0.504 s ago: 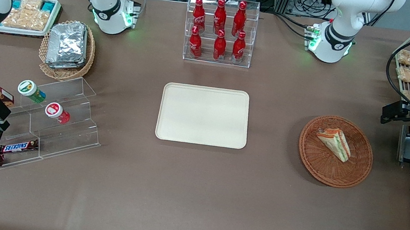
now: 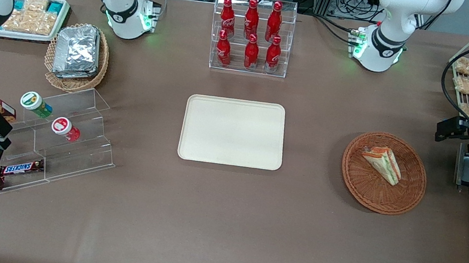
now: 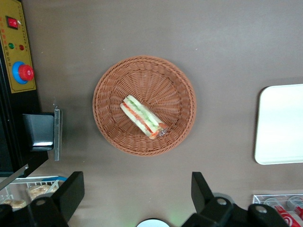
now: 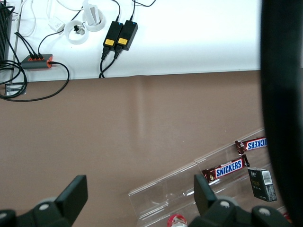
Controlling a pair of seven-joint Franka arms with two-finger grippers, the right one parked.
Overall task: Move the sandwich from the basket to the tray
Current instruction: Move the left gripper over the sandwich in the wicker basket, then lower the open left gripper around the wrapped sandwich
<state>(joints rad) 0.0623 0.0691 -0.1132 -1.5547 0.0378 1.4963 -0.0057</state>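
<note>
We see the left gripper spread wide and holding nothing, hanging high above the table at the working arm's end, clear of the wicker basket, where the wrapped wedge sandwich lies flat inside, with the cream tray well apart toward the table's middle.

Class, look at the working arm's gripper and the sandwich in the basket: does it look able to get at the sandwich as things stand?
Probably yes. The gripper hangs open above the table beside the basket, and the sandwich lies wrapped, alone in it, with nothing standing between them.
</note>
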